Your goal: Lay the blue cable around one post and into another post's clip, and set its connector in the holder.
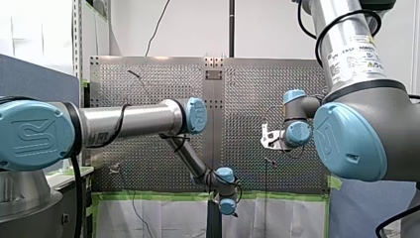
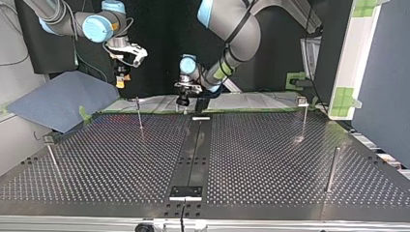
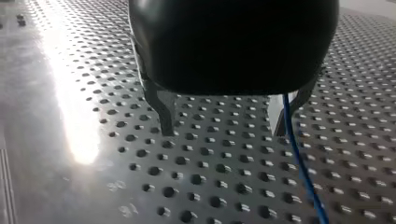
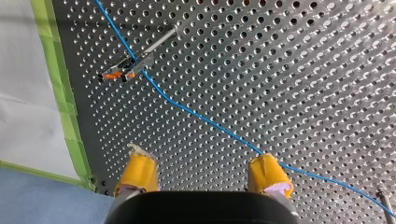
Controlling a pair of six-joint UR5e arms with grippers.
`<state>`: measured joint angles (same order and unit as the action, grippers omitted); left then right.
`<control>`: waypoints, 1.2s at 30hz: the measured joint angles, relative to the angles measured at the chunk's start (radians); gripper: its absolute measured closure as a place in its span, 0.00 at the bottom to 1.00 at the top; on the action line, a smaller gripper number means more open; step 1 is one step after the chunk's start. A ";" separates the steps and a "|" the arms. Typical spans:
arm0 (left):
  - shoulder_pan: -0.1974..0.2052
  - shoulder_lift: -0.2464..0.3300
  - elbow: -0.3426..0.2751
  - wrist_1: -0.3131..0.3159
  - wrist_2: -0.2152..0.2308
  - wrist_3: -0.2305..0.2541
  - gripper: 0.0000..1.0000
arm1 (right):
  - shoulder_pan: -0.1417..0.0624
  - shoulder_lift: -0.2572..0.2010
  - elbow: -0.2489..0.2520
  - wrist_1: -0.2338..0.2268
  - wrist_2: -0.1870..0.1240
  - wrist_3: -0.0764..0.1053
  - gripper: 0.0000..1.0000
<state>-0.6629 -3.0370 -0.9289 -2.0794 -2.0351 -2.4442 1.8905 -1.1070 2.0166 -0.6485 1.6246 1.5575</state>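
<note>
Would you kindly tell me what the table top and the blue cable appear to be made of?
Table top: probably bare metal, satin finish, since it glares brightly around drilled holes. Blue cable: likely plastic-jacketed, smooth; thin, flexibly curving.

Blue cable [image 4: 205, 122]: thin, taut, a diagonal bent at the clip, passing ahead of my right gripper [image 4: 203, 162], from its 11 o'clock to its 4 o'clock
Clip post [image 4: 161, 39]: slim metal rod with orange-tipped clip [image 4: 119, 72], at the gripper's 11 o'clock; cable touches the clip (seated or not, unclear)
Second post [image 4: 383, 195]: bare rod tip at 4 o'clock, just beside the cable
</note>
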 joint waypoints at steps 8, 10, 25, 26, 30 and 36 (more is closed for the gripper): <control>0.008 0.057 -0.065 0.065 -0.039 0.018 0.00 | 0.000 0.000 0.000 0.006 0.000 0.000 0.02; 0.008 0.074 -0.083 0.083 -0.052 0.032 0.00 | 0.000 0.000 0.000 0.005 0.000 0.000 0.02; -0.010 0.188 -0.197 0.197 -0.155 0.140 0.00 | -0.001 0.000 0.000 0.004 0.000 0.000 0.02; -0.009 0.194 -0.204 0.204 -0.161 0.142 0.00 | -0.001 0.000 0.000 0.004 0.000 -0.001 0.02; -0.002 0.224 -0.233 0.233 -0.187 0.147 0.00 | -0.002 0.000 0.000 0.005 0.000 0.000 0.02; 0.008 0.248 -0.279 0.279 -0.205 0.153 0.00 | -0.006 0.000 0.000 0.004 0.002 0.004 0.02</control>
<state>-0.6551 -2.7889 -1.2076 -1.8008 -2.2402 -2.2909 1.8843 -1.1070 2.0167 -0.6443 1.6268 1.5619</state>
